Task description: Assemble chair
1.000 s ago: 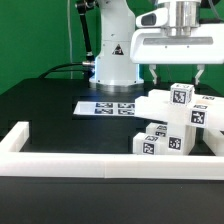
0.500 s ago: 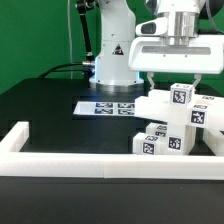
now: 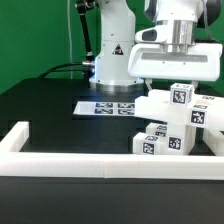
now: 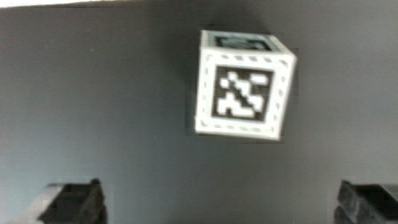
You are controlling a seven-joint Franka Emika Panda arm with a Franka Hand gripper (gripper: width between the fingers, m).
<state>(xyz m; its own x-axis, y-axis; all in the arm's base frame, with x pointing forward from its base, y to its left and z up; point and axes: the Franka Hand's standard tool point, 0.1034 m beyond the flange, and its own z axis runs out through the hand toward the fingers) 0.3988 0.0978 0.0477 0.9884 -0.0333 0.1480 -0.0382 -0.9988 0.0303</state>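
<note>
The chair parts (image 3: 172,122) are white blocks with black-and-white tags, clustered at the exterior view's right. One tagged block (image 3: 181,96) stands on top of the cluster. My gripper (image 3: 177,80) hangs behind the cluster, open and empty, touching nothing. In the wrist view a single white tagged block (image 4: 244,85) lies on the dark table, well ahead of my gripper (image 4: 217,205). Both fingertips (image 4: 71,203) show dark at the picture's edges, spread wide apart.
The marker board (image 3: 108,105) lies flat on the black table in front of the robot base (image 3: 112,55). A long low white border rail (image 3: 70,160) runs along the front and up the exterior view's left side.
My gripper has moved down behind the parts cluster and shifted slightly toward the exterior view's left. It stays open. The parts have not moved.
</note>
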